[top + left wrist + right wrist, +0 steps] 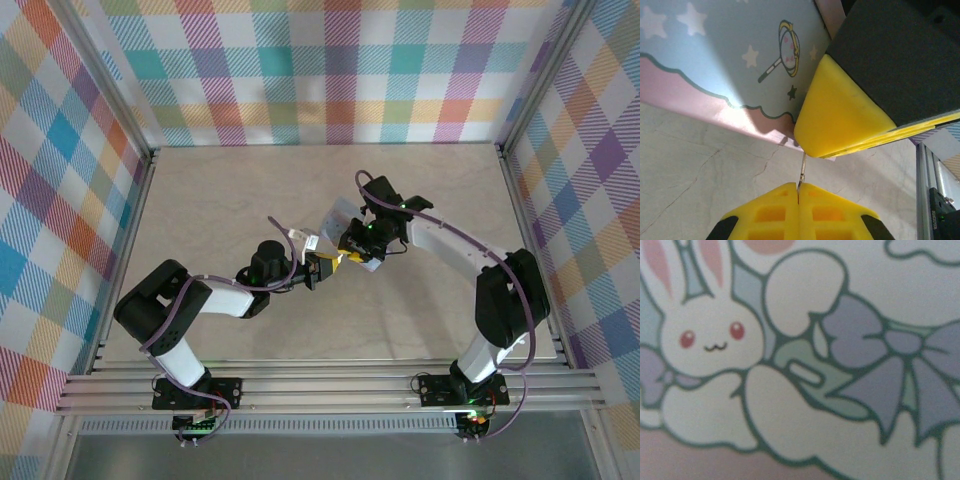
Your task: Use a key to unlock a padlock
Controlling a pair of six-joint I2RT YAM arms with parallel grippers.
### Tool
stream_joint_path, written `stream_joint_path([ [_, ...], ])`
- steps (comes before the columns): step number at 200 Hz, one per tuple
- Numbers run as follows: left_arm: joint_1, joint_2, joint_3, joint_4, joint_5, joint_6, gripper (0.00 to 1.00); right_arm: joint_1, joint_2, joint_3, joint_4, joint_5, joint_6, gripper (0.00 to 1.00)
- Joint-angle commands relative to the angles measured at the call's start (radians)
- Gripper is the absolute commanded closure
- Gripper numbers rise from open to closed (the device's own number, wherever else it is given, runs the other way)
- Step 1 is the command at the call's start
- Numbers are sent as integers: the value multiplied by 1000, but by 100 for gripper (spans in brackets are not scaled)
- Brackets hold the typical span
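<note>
Pale marbled table, enclosed by plaid walls; both arms reach from the near edge and meet close to the middle of the surface; left gripper nearest the wrist camera, its yellow fingertips pressed flat together and clenched on the key; the key is a thin grey sliver standing straight out of the seam between the fingertips, long axis in line with the fingers, tip pointing away from them toward the right gripper; the tip reaches the lower edge of that gripper's yellow finger, contact not determinable; from above, the left gripper faces rightward, so the key points the same way; right gripper sits against the cartoon-printed box, a rabbit and bow print close before its wrist camera; its jaws are clenched, though whether on the box cannot be told; the box lies beyond and partly beneath it
</note>
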Motion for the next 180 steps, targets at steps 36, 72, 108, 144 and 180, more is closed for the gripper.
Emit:
stream_joint_path([
  [36, -13, -6, 6, 84, -25, 4, 100, -4, -32, -4, 40, -85, 22, 100],
  [72, -23, -8, 17, 71, -20, 21, 100, -4, -33, 1, 38, -90, 30, 100],
  [108, -38, -21, 17, 54, -25, 36, 100, -6, -33, 8, 25, -73, 27, 100],
  [144, -40, -45, 16, 21, -44, 53, 100, -6, -36, 3, 21, -66, 28, 100],
  [180, -40, -44, -16, 27, -61, 56, 100, -12, -55, 6, 16, -36, 28, 100],
])
